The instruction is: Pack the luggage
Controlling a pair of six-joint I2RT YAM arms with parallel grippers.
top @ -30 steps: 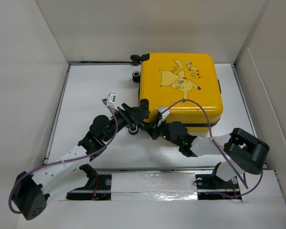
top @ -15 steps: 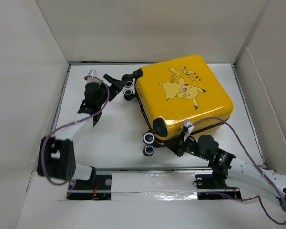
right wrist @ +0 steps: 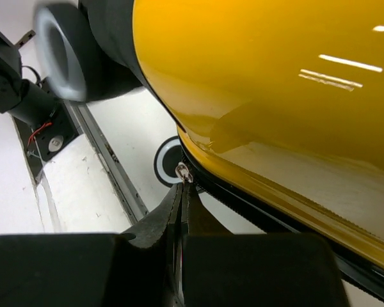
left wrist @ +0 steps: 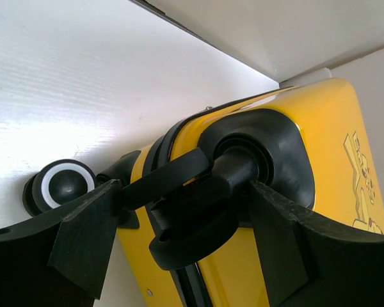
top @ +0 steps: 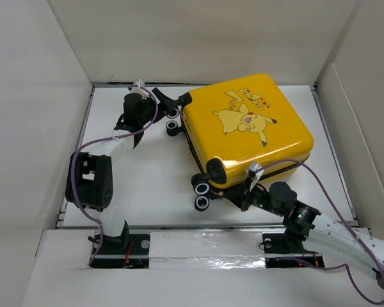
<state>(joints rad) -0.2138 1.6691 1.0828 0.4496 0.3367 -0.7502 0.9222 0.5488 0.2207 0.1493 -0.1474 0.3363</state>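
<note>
The luggage (top: 249,137), a closed yellow Pikachu suitcase, lies flat and turned askew at the centre right. My left gripper (top: 169,106) is at its far-left corner. In the left wrist view the jaws (left wrist: 185,192) are still open, closing around a black caster wheel (left wrist: 192,236) of the luggage (left wrist: 320,128). My right gripper (top: 243,192) is at the near edge. In the right wrist view it (right wrist: 182,188) is shut on the small metal zipper pull (right wrist: 184,171) under the yellow shell (right wrist: 262,77).
Two white-ringed wheels (top: 201,194) stick out at the near-left corner, next to my right gripper. Another wheel (left wrist: 57,185) rests on the white floor. White walls enclose the table on three sides. A taped ledge (top: 205,246) runs along the front.
The luggage was turned and shifted right a second ago and has since stayed put. My left gripper has moved to the far-left caster wheel. My right gripper holds its place.
</note>
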